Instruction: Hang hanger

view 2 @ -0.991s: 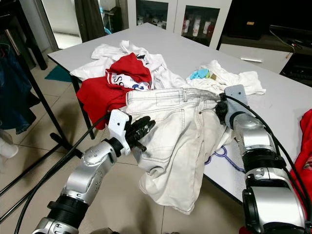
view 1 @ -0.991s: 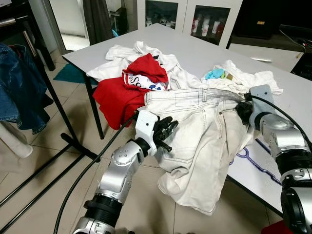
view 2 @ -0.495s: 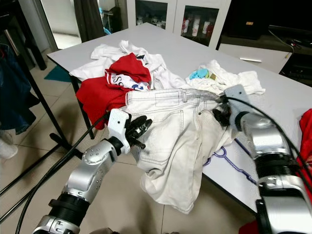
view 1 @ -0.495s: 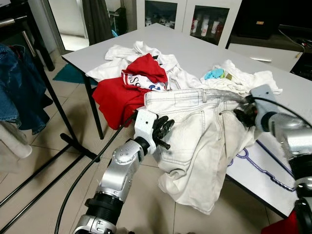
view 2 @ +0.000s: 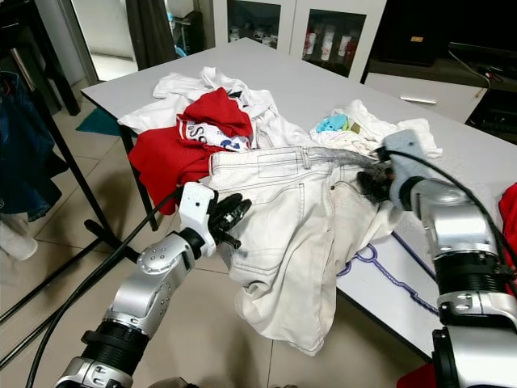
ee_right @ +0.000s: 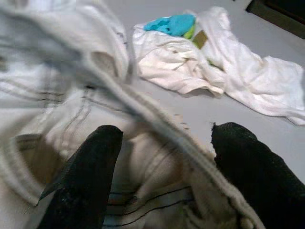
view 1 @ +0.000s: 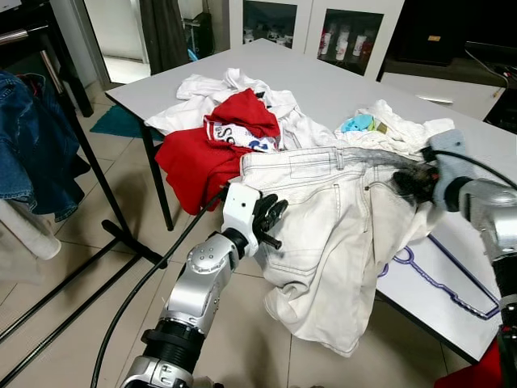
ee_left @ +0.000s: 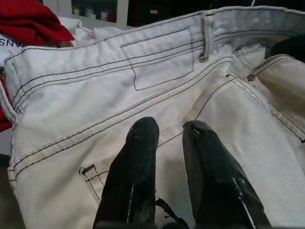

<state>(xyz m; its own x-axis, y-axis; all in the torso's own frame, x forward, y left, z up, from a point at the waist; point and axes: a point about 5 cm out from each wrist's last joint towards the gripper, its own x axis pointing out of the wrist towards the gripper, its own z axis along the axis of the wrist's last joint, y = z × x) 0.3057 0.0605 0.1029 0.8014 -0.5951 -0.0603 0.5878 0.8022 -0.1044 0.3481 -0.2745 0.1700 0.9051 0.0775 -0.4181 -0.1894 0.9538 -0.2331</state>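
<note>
Right tool (view 1: 408, 179) now farther right, parted astride white jeans' (view 1: 323, 234) waistband; left tool (ee_left: 169, 143) nearly clenched, gripping nothing.

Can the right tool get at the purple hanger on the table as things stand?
Probably not directly. The right tool stands open around the waistband of the white jeans, and the jeans drape over part of the purple hanger, leaving just its lower loop and bar exposed on the table.
</note>
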